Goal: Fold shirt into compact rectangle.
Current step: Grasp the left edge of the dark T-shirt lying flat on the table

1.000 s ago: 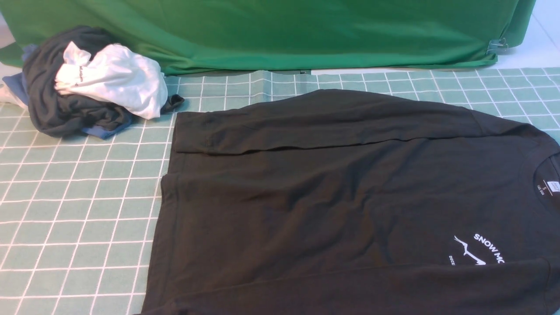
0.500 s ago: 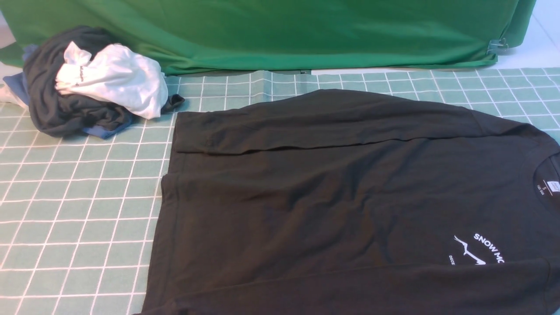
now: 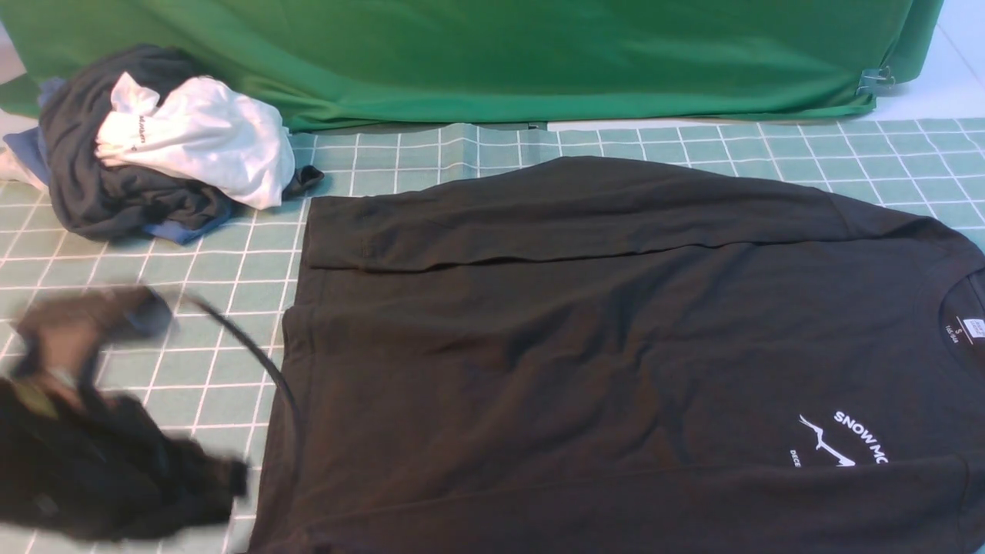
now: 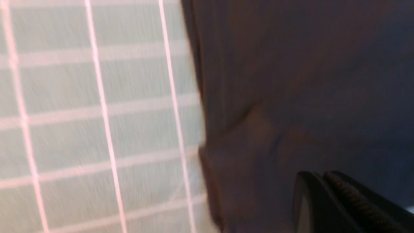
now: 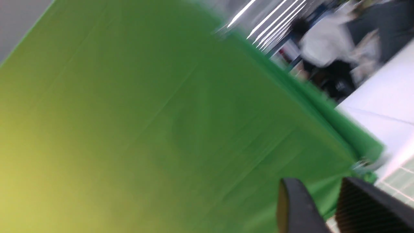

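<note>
Now | shirt [image 3: 577, 346] lengthwise left-right, collar [image 3: 940, 286] right | left jaws together | right jaws apart

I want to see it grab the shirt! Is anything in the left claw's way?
Nothing visible is. The shut left claw is right at the edge of the shirt. The clothes pile lies farther back, out of the way.

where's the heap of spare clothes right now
The heap sits far left in the front view, on the checked mat by the green backdrop, left of the shirt.
</note>
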